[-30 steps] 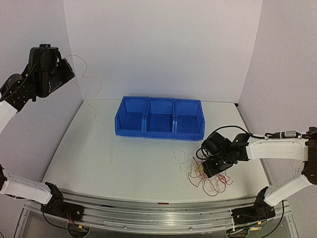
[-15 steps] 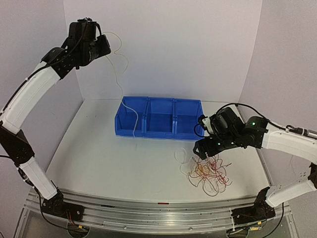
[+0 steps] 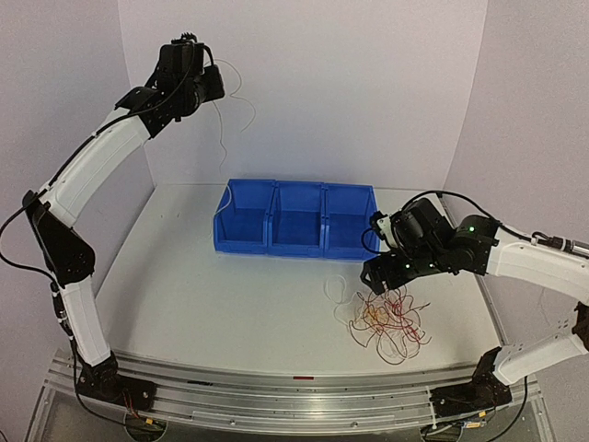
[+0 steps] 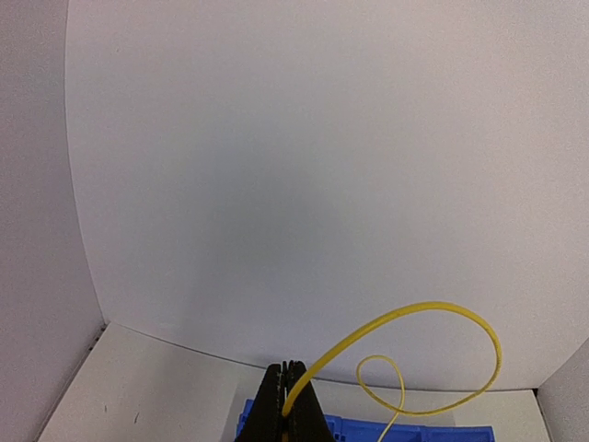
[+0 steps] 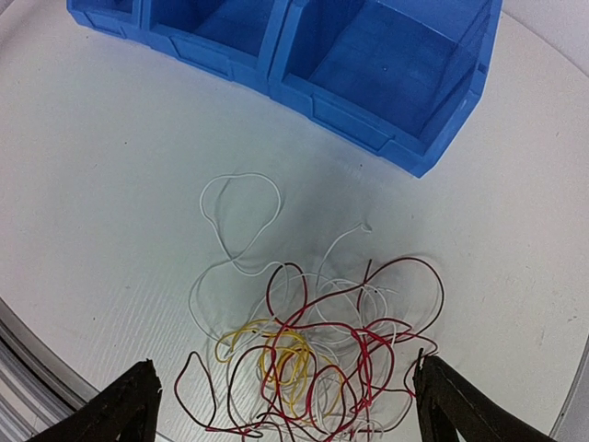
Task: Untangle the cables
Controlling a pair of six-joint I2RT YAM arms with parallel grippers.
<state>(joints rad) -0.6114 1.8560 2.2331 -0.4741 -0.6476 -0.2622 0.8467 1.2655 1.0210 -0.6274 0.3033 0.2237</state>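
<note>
The cables lie as a tangle point(image 3: 386, 318) of red, white and yellow wires on the table, right of centre, in front of the bins. My right gripper point(image 3: 386, 276) hovers just above the tangle point(image 5: 313, 341), open point(image 5: 285, 368), its fingers wide apart with nothing between them. A white loop point(image 5: 239, 212) strays out towards the bins. My left gripper point(image 3: 207, 87) is raised high at the back left, shut point(image 4: 287, 405) on one yellow cable point(image 4: 433, 318). That cable point(image 3: 221, 138) curls and hangs down towards the leftmost bin.
A row of three blue bins point(image 3: 294, 219) stands at the middle back of the table; its right bin point(image 5: 386, 64) is just beyond the tangle. White walls point(image 4: 294, 184) close the back and sides. The rail point(image 3: 276, 401) with the arm bases runs along the near edge.
My left arm swung up and to the right, carrying the yellow cable from the left wall to above the left bin. My right gripper rose off the tangle and opened wide.
</note>
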